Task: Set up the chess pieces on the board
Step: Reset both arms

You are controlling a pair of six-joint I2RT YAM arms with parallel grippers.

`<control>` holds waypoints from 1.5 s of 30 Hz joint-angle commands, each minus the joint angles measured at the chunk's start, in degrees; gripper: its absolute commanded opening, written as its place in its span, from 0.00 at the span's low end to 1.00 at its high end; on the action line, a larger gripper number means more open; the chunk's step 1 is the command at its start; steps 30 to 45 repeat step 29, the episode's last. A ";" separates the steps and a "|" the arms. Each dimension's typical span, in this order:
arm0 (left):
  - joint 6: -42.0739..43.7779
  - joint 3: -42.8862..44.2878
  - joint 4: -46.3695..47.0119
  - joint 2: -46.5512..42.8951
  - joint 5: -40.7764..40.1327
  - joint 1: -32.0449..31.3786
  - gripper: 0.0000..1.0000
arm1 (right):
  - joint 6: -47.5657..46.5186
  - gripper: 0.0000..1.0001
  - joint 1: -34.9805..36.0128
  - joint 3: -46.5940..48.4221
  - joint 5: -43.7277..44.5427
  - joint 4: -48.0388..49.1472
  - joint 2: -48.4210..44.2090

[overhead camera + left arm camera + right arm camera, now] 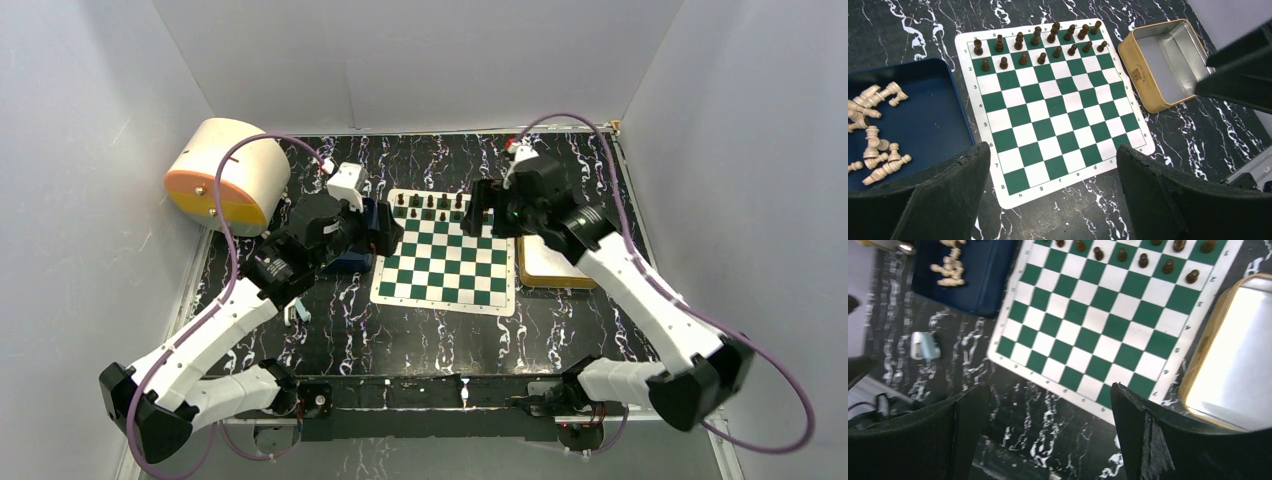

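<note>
Looking down through the left gripper [1052, 152]: fingers wide apart, holding nothing. Same with the right gripper [1048, 390]: wide apart, holding nothing. Finding the board [1058, 120] below and ahead of both. Counting two neat rows of dark pieces [1023, 59] standing at the far end of the board, well ahead of the left gripper. Spotting the white pieces [885, 169] lying in a heap in the blue tray [928, 115], just left of the left gripper. Seeing the gold tin [1133, 75] off to its right, with nothing inside.

Guessing the next job: picking white pieces out of the tray and standing them on the near rows. Could go wrong in a few ways:

- Might catch two at once when grabbing in the heap, or push one away.
- Might lift a lying piece sideways, making it hard to stand up and easy to tip over.
- Might drop it from too high and send it rolling off its square.
- Might knock down the dark rows by reaching too far ahead.
- Might bump the two arms together over the board.
</note>
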 commanded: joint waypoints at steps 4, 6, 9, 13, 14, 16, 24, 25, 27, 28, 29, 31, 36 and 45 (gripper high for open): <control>-3.13 0.01 -0.32 -5.94 2.70 0.22 0.93 | 8.92 0.99 -0.17 -7.88 -6.68 2.93 -11.25; -3.50 -1.64 0.39 -7.44 2.70 0.22 0.94 | 9.30 0.99 -0.15 -9.00 -6.10 3.02 -13.15; -3.75 -3.60 0.49 -8.94 1.62 0.22 0.93 | 9.28 0.99 -0.20 -9.04 -4.42 2.99 -14.96; -4.31 -4.54 0.74 -9.77 1.43 0.22 0.93 | 9.20 0.99 -0.17 -8.09 -3.46 2.86 -15.85; -4.36 -4.52 0.68 -9.83 1.42 0.22 0.93 | 9.20 0.99 -0.17 -7.83 -3.47 2.86 -16.00; -4.44 -4.71 0.78 -9.95 1.29 0.22 0.93 | 9.27 0.99 -0.18 -7.42 -3.27 2.69 -16.29; -4.87 -5.11 0.75 -9.81 0.15 0.22 0.93 | 9.68 0.99 -0.14 -7.83 -1.99 2.29 -17.32; -4.90 -5.11 0.79 -9.74 0.09 0.22 0.93 | 9.72 0.99 -0.20 -7.88 -1.52 2.10 -17.41; -4.58 -5.00 0.79 -9.72 0.34 0.22 0.94 | 9.81 0.99 -0.14 -7.97 -1.43 2.07 -17.56; -4.29 -5.10 1.07 -9.88 0.54 0.22 0.94 | 9.88 0.99 -0.19 -8.07 -1.40 2.14 -17.72; -4.13 -5.29 1.56 -10.18 0.64 0.22 0.94 | 9.97 0.99 -0.18 -8.22 -1.42 2.23 -17.89; -4.13 -5.29 1.56 -10.18 0.64 0.22 0.94 | 9.97 0.99 -0.18 -8.22 -1.42 2.23 -17.89; -4.13 -5.29 1.56 -10.18 0.64 0.22 0.94 | 9.97 0.99 -0.18 -8.22 -1.42 2.23 -17.89; -4.13 -5.29 1.56 -10.18 0.64 0.22 0.94 | 9.97 0.99 -0.18 -8.22 -1.42 2.23 -17.89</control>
